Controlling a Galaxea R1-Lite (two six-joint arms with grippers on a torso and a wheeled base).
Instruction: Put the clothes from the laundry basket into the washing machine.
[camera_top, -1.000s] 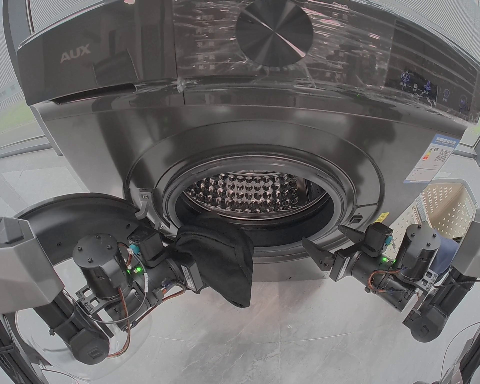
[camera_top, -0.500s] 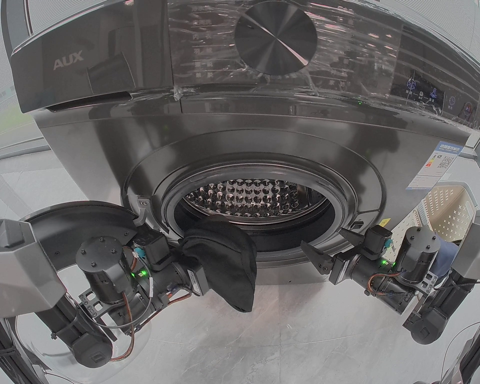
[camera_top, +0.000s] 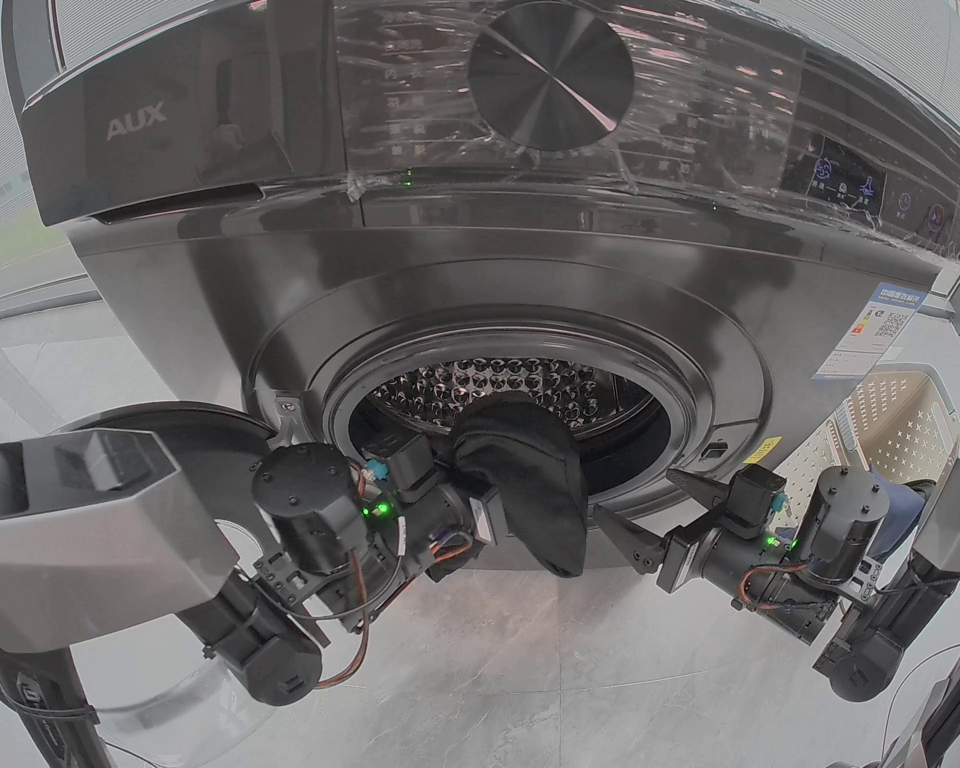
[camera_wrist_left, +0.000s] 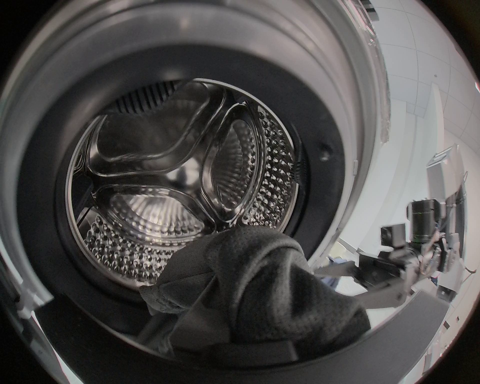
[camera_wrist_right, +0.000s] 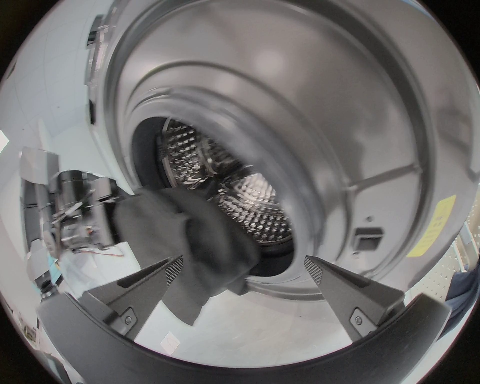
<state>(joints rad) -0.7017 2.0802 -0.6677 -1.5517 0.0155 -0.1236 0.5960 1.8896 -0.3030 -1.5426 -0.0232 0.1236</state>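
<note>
A black garment (camera_top: 530, 480) hangs from my left gripper (camera_top: 482, 505), which is shut on it right at the lower lip of the washing machine's drum opening (camera_top: 510, 385). The cloth drapes over the gripper's fingers and hides them. In the left wrist view the garment (camera_wrist_left: 270, 290) bunches in front of the bare steel drum (camera_wrist_left: 175, 200). My right gripper (camera_top: 655, 510) stands open and holds nothing, low and to the right of the opening; its spread fingers (camera_wrist_right: 150, 285) frame the garment (camera_wrist_right: 200, 245) in the right wrist view.
The machine's round door (camera_top: 150, 430) is swung open on the left, behind my left arm. A white perforated laundry basket (camera_top: 900, 420) stands at the right with a blue garment (camera_top: 900, 510) in it. Pale tiled floor (camera_top: 560, 660) lies below.
My left arm has swung right and forward, carrying the black garment from beside the door hinge to the middle of the drum mouth. The right gripper has barely moved.
</note>
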